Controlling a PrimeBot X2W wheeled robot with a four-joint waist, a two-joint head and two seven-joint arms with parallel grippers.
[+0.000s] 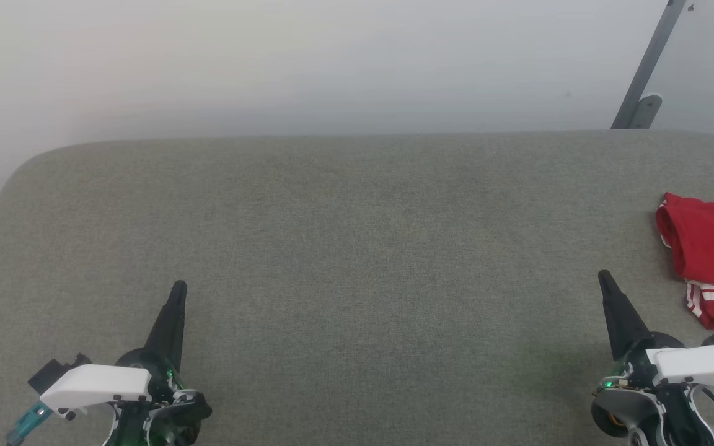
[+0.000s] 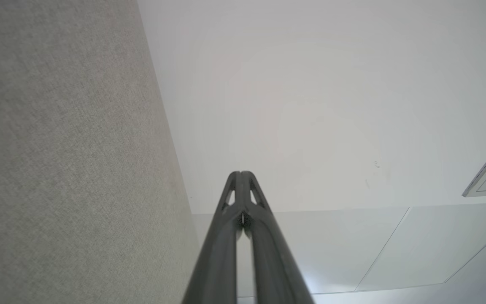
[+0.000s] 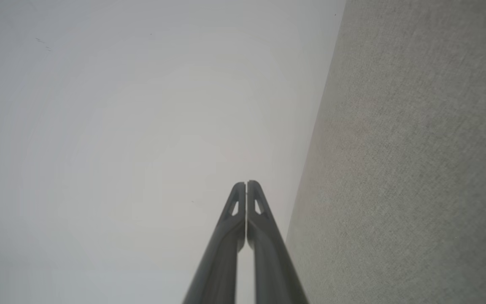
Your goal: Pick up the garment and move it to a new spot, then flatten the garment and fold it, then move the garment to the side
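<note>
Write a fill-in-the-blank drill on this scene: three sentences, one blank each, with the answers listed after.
1. The shirt lying on the grey surface is mostly ___ in colour.
2. The left gripper and the right gripper both have their fingers ___ (open or shut), with nothing between them.
3. The shirt lies at the robot's far ___ side, apart from both grippers.
Missing words: red; shut; right.

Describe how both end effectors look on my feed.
Left end effector: long dark tapered fingers, white cover plate, green light, teal plug at its base. Right end effector: matching dark fingers, white cover, green light. Triangular cutouts near the fingertips.
</note>
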